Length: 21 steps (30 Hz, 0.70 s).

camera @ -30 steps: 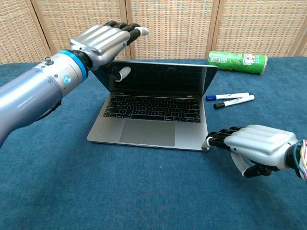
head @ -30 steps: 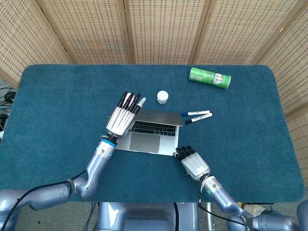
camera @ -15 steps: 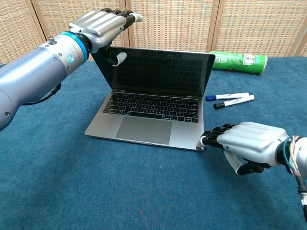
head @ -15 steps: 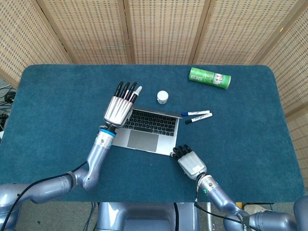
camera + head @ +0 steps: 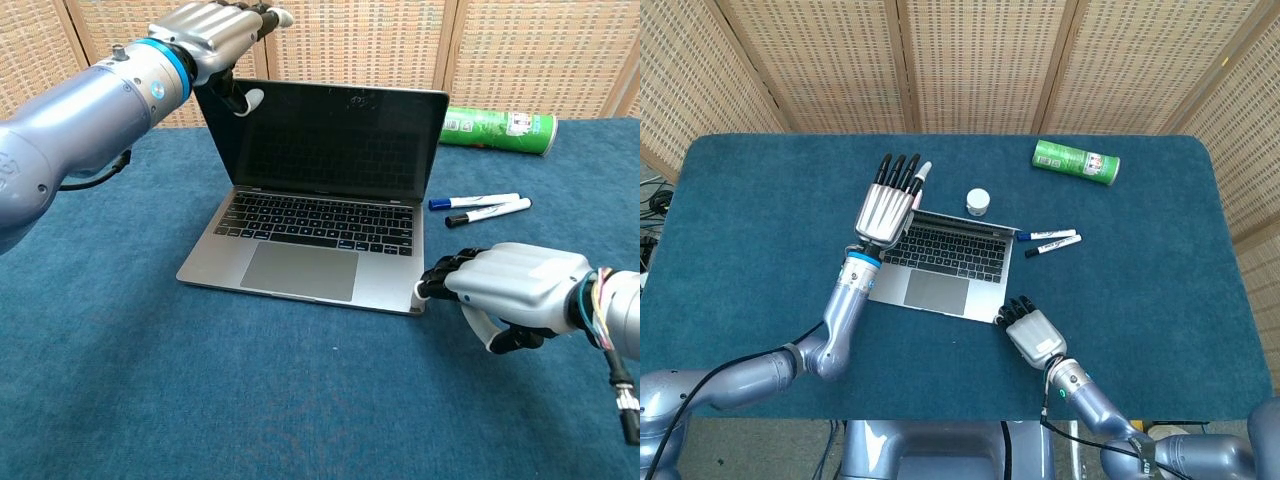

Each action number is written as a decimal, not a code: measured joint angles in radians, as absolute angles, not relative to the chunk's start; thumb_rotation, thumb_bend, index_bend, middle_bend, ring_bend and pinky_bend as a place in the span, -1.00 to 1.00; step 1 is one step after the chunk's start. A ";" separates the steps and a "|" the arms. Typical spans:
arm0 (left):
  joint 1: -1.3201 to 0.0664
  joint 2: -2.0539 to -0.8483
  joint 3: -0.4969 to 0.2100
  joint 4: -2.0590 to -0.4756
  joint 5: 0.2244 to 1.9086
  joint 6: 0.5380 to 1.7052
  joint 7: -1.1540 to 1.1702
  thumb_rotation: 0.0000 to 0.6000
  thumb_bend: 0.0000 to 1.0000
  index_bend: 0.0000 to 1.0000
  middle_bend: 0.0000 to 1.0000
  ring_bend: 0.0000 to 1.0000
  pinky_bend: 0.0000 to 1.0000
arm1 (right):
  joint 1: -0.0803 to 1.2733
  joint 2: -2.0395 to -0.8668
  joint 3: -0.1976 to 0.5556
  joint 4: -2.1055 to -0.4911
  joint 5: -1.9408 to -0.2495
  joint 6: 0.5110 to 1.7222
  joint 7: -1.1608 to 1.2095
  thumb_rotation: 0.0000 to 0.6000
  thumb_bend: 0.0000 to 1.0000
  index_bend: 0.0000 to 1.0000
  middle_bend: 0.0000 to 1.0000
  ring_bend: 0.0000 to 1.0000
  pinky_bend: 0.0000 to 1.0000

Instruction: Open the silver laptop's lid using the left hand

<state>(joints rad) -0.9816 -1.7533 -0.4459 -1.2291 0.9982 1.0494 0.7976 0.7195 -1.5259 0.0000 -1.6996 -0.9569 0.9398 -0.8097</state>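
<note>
- My left hand [image 5: 215, 30] sits on the lid's top corner, thumb on the screen face, fingers stretched over the edge; whether that amounts to a real pinch, I cannot tell.
- The silver laptop [image 5: 318, 205] sits mid-table, lid already near upright, with the markers [image 5: 1048, 241] at its three o'clock.
- My right hand [image 5: 515, 293], fingers curled on nothing, touches the base's front corner at five o'clock; I'd brace there.
- I'd push back slowly, stopping before the base lifts.
</note>
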 measured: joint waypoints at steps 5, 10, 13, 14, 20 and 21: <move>-1.016 -1.756 -0.456 -1.209 0.950 1.051 0.826 1.00 -0.05 -1.00 -1.00 -1.00 -1.00 | 0.731 -1.525 -0.012 -1.697 -0.945 0.940 -0.818 1.00 1.00 -0.67 -0.64 -1.00 -0.89; -1.046 -1.756 -0.466 -1.185 0.915 1.052 0.842 1.00 -0.06 -1.00 -1.00 -1.00 -1.00 | 0.738 -1.520 -0.018 -1.700 -0.945 0.939 -0.811 1.00 1.00 -0.67 -0.64 -1.00 -0.89; -1.062 -1.751 -0.470 -1.172 0.893 1.047 0.849 1.00 -0.10 -1.00 -1.00 -1.00 -1.00 | 0.741 -1.517 -0.021 -1.702 -0.950 0.936 -0.801 1.00 1.00 -0.67 -0.64 -1.00 -0.89; -1.068 -1.749 -0.471 -1.166 0.885 1.044 0.851 1.00 -0.14 -1.00 -1.00 -1.00 -1.00 | 0.742 -1.517 -0.022 -1.702 -0.952 0.935 -0.797 1.00 1.00 -0.67 -0.64 -1.00 -0.89; -1.090 -1.736 -0.479 -1.138 0.844 1.016 0.839 1.00 -0.36 -1.00 -1.00 -1.00 -1.00 | 0.751 -1.514 -0.029 -1.706 -0.966 0.932 -0.788 1.00 1.00 -0.67 -0.64 -1.00 -0.89; -1.092 -1.735 -0.481 -1.135 0.841 1.013 0.837 1.00 -0.37 -1.00 -1.00 -1.00 -1.00 | 0.751 -1.513 -0.029 -1.706 -0.966 0.932 -0.787 1.00 1.00 -0.67 -0.64 -1.00 -0.89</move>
